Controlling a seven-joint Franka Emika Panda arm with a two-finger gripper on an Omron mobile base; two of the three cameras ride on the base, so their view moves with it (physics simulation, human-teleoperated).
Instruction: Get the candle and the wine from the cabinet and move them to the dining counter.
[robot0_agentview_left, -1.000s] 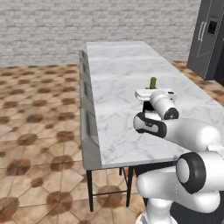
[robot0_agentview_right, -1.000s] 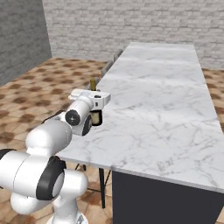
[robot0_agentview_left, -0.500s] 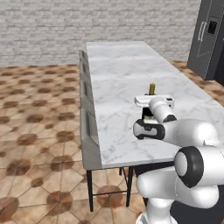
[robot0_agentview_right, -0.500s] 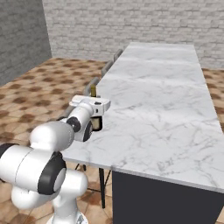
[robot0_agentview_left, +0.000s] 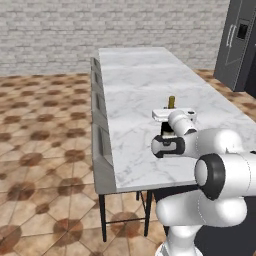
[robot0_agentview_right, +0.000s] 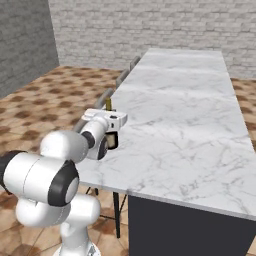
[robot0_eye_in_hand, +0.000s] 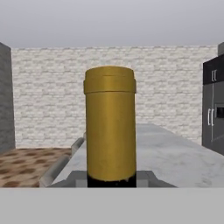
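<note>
**Gold-topped wine held over the marble counter**

Gold foil covers the neck of the wine (robot0_eye_in_hand: 110, 127), and it stands straight up in the hand view, very close to the camera. That tells me the bottle is upright, which is how it should be so it can stand when it is let go. The gripper (robot0_agentview_left: 170, 131) has its fingers pinching the wine low on the neck, with the gold top (robot0_agentview_left: 171, 101) poking up above the white hand. The dark body of the bottle hangs under the hand, mostly hidden by the arm.

The wine is over the counter (robot0_agentview_left: 140, 85), close to the near end and nearer the long edge with the stools (robot0_agentview_left: 99, 125). In the right base view the gold top (robot0_agentview_right: 108, 104) shows just by that same edge of the counter (robot0_agentview_right: 190, 100). I cannot tell if the bottom of the bottle is touching the marble or is just above it.

The arm is bent tight. It rises from the base, folds at the elbow, and the hand points sideways so the fingers grab the bottle from the side. This side grip keeps the bottle standing tall.

I think the wine is about to be set down. The fridge (robot0_agentview_left: 240, 40) stands far off past the far corner.
</note>
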